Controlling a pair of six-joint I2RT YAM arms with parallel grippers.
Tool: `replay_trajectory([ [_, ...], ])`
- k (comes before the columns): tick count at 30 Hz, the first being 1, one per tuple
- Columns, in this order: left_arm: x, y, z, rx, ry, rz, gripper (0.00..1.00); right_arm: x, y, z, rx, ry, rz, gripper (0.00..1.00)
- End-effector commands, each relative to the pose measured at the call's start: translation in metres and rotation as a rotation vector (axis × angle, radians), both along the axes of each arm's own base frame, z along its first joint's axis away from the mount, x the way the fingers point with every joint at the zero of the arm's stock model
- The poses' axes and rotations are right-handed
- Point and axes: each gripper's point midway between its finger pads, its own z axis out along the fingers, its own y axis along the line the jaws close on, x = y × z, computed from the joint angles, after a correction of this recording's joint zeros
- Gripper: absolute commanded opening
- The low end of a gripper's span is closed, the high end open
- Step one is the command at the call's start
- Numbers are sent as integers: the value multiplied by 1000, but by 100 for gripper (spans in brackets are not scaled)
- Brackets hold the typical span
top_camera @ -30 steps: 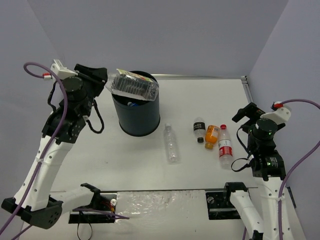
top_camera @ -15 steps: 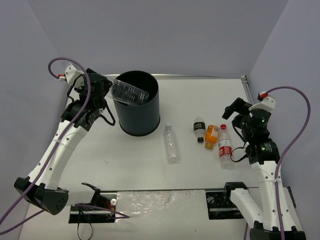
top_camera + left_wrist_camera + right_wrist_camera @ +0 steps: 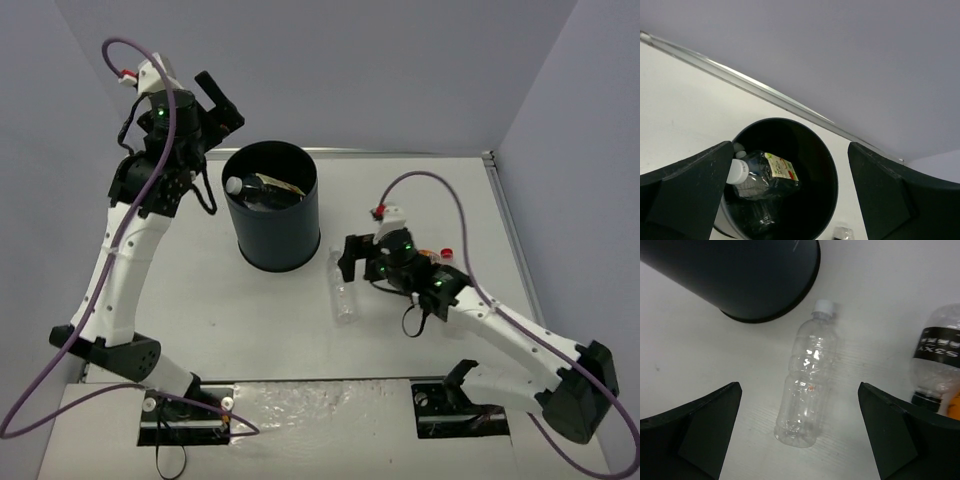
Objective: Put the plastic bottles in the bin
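Note:
The black bin [image 3: 270, 225] stands left of centre, and a fat clear white-capped bottle [image 3: 262, 188] lies inside it, also seen in the left wrist view [image 3: 762, 175]. My left gripper [image 3: 222, 108] hangs open and empty, high above the bin's far-left rim [image 3: 836, 175]. My right gripper [image 3: 348, 258] is open right over the slim clear bottle [image 3: 807, 390], which lies flat on the table between the fingers without touching them. The black-labelled bottle [image 3: 937, 360] and an orange one [image 3: 955, 412] lie to its right. The red cap [image 3: 447, 253] peeks out past my right arm.
A metal rail [image 3: 400, 152] runs along the table's far edge, with grey walls behind and on both sides. The bin's wall [image 3: 740, 275] stands close beyond the slim bottle's cap. Two mounting plates sit at the near edge.
My left gripper opened, the fat clear bottle dropped into the bin, and the arm shifted a little. My right arm swung left from the right side to above the slim clear bottle.

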Motion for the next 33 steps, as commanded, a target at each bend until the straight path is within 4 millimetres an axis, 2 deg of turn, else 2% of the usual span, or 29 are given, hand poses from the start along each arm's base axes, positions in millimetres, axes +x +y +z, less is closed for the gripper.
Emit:
replay_trajectory([
  [1, -59, 31, 35, 176, -22, -43, 97, 23, 34, -16, -121, -59, -125, 100],
  [2, -67, 37, 29, 189, -4, -33, 97, 27, 36, -32, -169, -42, -154, 100],
  [4, -84, 50, 14, 200, 9, -5, 97, 31, 44, -51, -207, -14, -173, 100],
  [5, -99, 57, -11, 200, 43, 9, 97, 33, 49, -64, -230, 11, -167, 100],
  [7, -116, 65, -47, 167, 81, 30, 97, 33, 54, -82, -258, 44, -161, 100],
  [8, -128, 68, -76, 164, 118, 28, 97, 33, 55, -91, -275, 57, -163, 100],
  [9, -137, 71, -93, 151, 132, 33, 97, 33, 55, -100, -291, 71, -165, 100],
  [10, -145, 74, -96, 125, 119, 44, 97, 31, 55, -109, -306, 86, -167, 100],
  [12, -157, 81, -124, 99, 150, 75, 97, 28, 53, -127, -324, 121, -183, 98],
  [14, -166, 85, -152, 90, 192, 93, 97, 25, 50, -142, -345, 144, -195, 86],
  [17, -175, 89, -159, 96, 200, 97, 97, 25, 52, -138, -346, 134, -187, 60],
  [19, -179, 93, -161, 105, 208, 107, 97, 25, 55, -124, -334, 95, -195, 48],
  [20, -181, 96, -161, 101, 205, 121, 97, 26, 56, -106, -312, 56, -207, 42],
  [22, -184, 98, -163, 100, 208, 129, 97, 27, 52, -80, -291, -6, -243, 35],
  [24, -186, 101, -168, 97, 209, 145, 97, 31, 34, -37, -264, -93, -330, 31],
  [26, -187, 103, -170, 95, 207, 159, 97, 29, 20, -6, -232, -136, -368, 31],
  [28, -189, 106, -176, 86, 210, 177, 97, 28, -2, 49, -186, -232, -435, 32],
  [30, -189, 105, -179, 74, 208, 179, 97, 25, -15, 102, -113, -311, -457, 34],
  [31, -189, 105, -180, 70, 206, 177, 97, 24, -19, 125, -98, -346, -457, 35],
  [33, -189, 104, -183, 71, 209, 174, 97, 26, -12, 179, -46, -425, -408, 35],
])
